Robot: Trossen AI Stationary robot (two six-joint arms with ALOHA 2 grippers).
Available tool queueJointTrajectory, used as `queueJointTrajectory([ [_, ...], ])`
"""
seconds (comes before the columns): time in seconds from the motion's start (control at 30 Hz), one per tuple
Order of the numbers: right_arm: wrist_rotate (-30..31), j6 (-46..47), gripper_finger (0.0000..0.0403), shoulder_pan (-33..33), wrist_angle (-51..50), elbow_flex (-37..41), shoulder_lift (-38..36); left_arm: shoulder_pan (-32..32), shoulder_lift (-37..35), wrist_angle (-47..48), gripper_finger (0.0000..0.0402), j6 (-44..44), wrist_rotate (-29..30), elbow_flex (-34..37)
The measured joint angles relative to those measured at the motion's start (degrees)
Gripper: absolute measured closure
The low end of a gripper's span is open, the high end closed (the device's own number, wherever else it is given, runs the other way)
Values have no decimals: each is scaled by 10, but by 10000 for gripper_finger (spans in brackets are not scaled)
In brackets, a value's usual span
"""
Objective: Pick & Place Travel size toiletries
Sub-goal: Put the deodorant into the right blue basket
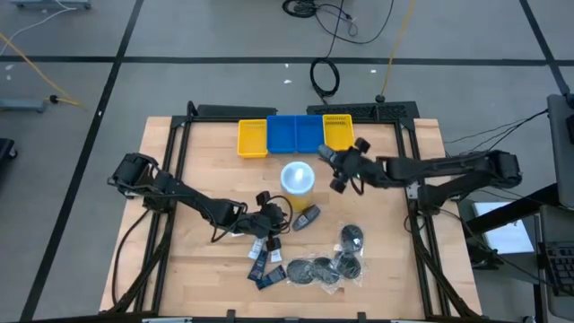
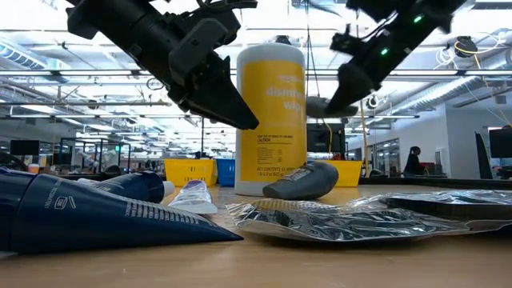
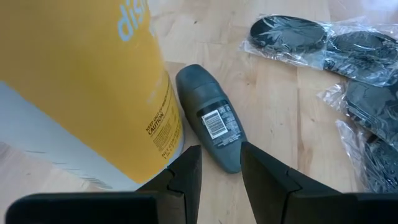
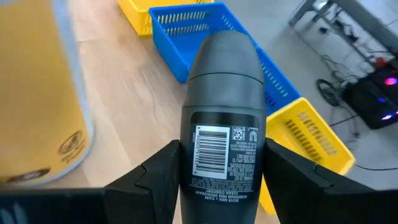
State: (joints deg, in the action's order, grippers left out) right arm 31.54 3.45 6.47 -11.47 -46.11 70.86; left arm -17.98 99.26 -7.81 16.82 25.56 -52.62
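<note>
Grey bottle [image 4: 222, 118] clamped in right pincer [image 4: 221, 180] above the worktop [image 1: 206, 161], apparently bound for the bins [image 1: 296, 135]; left pincer [image 3: 219, 177], part open and empty, is lined up on another bottle [image 3: 210, 117] beside the cup [image 3: 74, 81].

grey bottle [image 4: 224, 124]: barcoded, held aloft | second grey bottle [image 1: 306, 218]: lying flat | navy tubes [image 1: 262, 265], round packets [image 1: 325, 267]: clustered nearby

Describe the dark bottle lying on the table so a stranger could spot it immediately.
Find the tall yellow canister standing mid-table. The dark grey bottle lies on its side right beside the canister's base, in front of the open left gripper. Unlike the flat round packets nearby, it is rounded and unwrapped, barcode label facing up.
</note>
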Motion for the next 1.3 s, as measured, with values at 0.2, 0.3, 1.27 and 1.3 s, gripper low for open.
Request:
queueJointTrajectory([
  [0.2, -74, -46, 213, 104, 103, 0, 46, 0, 0, 0, 289, -2, 0, 0],
  [0.3, -140, -45, 213, 147, 148, 0, 75, 0, 0, -1, 289, -2, 0, 0],
  [1.27, -241, -41, 124, 250, 409, 0, 250, 1, 0, -15, 289, -6, -1, 0],
  [1.3, -241, -41, 119, 250, 409, 0, 249, 1, 0, -15, 289, -6, -1, 0],
])
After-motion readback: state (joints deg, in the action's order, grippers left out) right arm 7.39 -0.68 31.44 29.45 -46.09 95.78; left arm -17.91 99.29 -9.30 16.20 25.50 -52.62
